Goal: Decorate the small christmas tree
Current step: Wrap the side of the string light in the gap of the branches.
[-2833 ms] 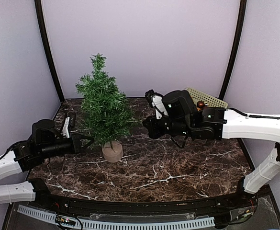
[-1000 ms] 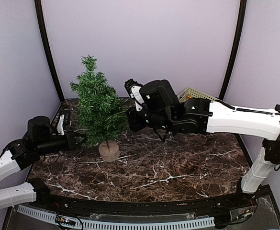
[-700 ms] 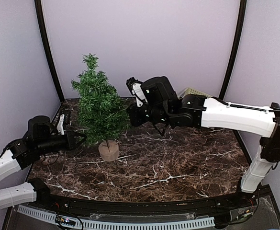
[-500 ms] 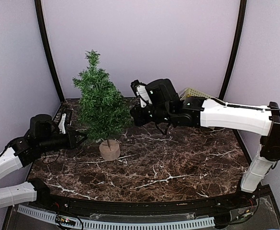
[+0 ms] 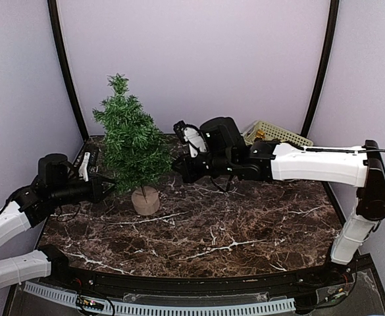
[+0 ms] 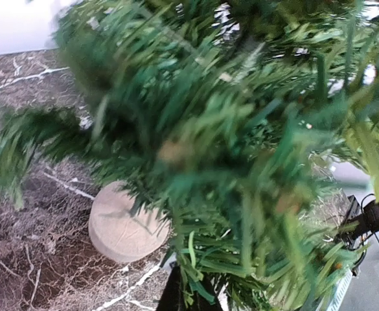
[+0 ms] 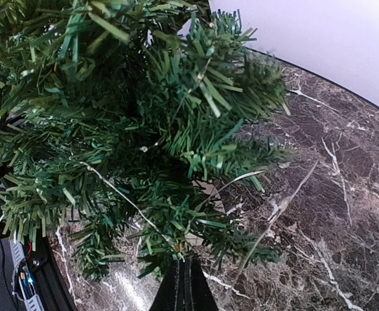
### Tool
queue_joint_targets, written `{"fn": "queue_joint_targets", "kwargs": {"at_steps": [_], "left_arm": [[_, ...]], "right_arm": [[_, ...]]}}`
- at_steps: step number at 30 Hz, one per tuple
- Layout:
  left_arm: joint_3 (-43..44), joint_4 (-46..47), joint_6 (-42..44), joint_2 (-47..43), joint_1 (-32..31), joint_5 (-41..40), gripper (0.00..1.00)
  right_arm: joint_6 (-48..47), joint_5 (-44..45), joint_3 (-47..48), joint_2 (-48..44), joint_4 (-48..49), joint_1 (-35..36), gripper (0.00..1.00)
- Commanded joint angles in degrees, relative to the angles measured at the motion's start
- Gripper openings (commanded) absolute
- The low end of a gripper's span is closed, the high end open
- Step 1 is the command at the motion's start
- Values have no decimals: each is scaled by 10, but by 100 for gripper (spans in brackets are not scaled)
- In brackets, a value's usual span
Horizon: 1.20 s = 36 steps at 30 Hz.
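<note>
Left arm reaches in from the left edge. Left fingers [image 5: 99, 189] are pressed together, tips in the lowest left-hand branches of the tree [image 5: 129, 141]; can't tell if any needles are caught between them. Left wrist view is mostly blurred green, with the pale round base [image 6: 124, 223] just past the fingertips.

Tree is left of centre on the marble table [image 5: 245, 227], about midway between front and back. Its base [image 5: 145, 200] is on the surface, and the tip leans left of the base.

Right arm stretches across from the right. Right fingers [image 5: 178, 168] are pressed together at the tree's right-hand branches. In the right wrist view a thin pale strand [image 7: 118, 191] runs through the needles toward the fingers [image 7: 175, 293]; can't tell if it's pinched.

A cream basket [image 5: 281, 135] is at the back right, well apart from the tree.
</note>
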Motion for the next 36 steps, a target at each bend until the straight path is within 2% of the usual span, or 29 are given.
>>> {"fn": "queue_joint_targets", "kwargs": {"at_steps": [1,5,7,8,12,14,17,21,25,29,36], "left_arm": [[9,27,32,-22,4,27,0],[15,14,36,-15,4,24,0],[15,14,35,-11,4,31,0],[16,12,36,-10,4,34,0],[18,10,36,-11,4,37,0],[18,11,36,-11,4,39,0],[18,14,35,-7,4,45,0],[17,15,36,-1,5,50,0],[17,15,35,-2,5,51,0],[12,18,31,-7,5,48,0],[11,21,29,-3,5,52,0]], "right_arm": [[-9,-13,-11,-30,28,4,0],[-18,36,-3,-31,17,3,0],[-14,53,2,-27,8,1,6],[-11,56,-2,-31,12,1,11],[-2,41,-79,-89,66,0,47],[-2,30,-119,-122,80,0,60],[1,5,-194,-165,117,-3,74],[25,-40,-298,-198,186,-3,87],[51,-18,-381,-191,274,-3,91],[43,8,-396,-145,321,-3,82],[-18,32,-355,-44,373,-4,67]]}}
